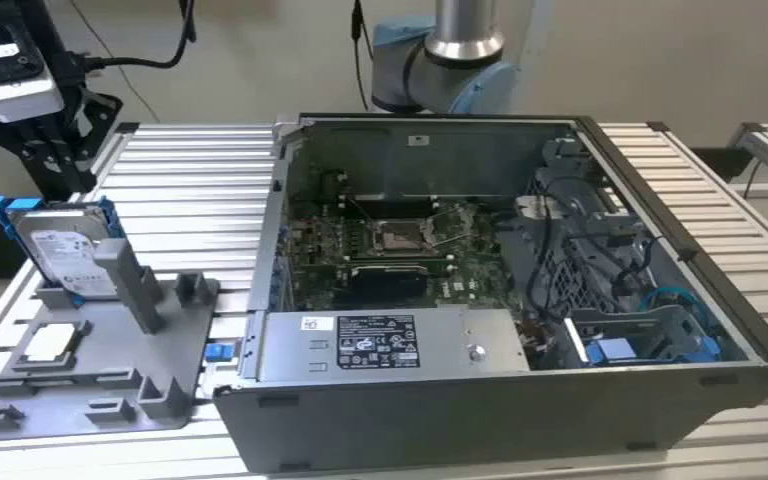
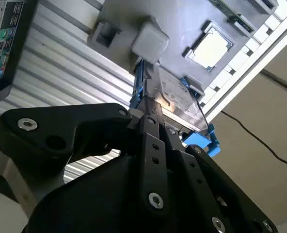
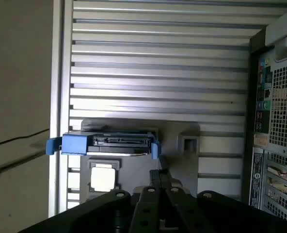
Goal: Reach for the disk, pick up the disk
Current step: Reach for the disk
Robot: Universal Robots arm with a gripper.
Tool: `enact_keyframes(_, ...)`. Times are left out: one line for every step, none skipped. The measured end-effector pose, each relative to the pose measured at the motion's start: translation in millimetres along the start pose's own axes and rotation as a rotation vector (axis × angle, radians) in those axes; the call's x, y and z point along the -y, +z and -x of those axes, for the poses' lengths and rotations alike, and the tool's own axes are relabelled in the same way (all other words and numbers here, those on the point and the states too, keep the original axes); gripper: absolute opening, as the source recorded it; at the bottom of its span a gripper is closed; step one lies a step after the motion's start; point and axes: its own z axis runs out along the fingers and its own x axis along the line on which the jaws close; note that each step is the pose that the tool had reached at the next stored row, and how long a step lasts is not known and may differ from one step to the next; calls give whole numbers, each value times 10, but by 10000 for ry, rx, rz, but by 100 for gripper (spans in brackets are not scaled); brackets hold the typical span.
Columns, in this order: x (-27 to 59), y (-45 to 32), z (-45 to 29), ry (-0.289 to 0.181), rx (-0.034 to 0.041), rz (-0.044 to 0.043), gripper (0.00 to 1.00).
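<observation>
The disk (image 1: 67, 258) stands on edge in a slot of the grey holder (image 1: 171, 335), silver with a white label and a blue carrier around it. It also shows in both wrist views, as the disk (image 2: 175, 99) seen at a slant and the disk (image 3: 119, 141) seen edge-on. My gripper (image 1: 61, 185) hangs just above and behind the disk at the exterior view's left, apart from it. Its black fingers come together at the tips, shut on nothing, as seen at the gripper (image 2: 151, 110) and the gripper (image 3: 159, 175).
A small square silver chip (image 1: 48, 343) lies flat on the holder in front of the disk. An open computer case (image 1: 518, 400) fills the middle and the exterior view's right. The ribbed metal table (image 1: 197, 200) runs between holder and case.
</observation>
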Motion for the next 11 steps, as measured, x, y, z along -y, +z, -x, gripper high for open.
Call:
enact_keyframes(0,0,0,0,0,0,0)
enact_keyframes(0,0,0,0,0,0,0)
enact_keyframes(0,0,0,0,1,0,0)
enact_keyframes(0,0,0,0,0,0,0)
enact_keyframes(0,0,0,0,0,0,0)
enact_keyframes(0,0,0,0,0,0,0)
enact_keyframes(0,0,0,0,0,0,0)
enact_keyframes(0,0,0,0,0,0,0)
enact_keyframes(0,0,0,0,0,0,0)
enact_keyframes(0,0,0,0,0,0,0)
enact_keyframes(0,0,0,0,0,0,0)
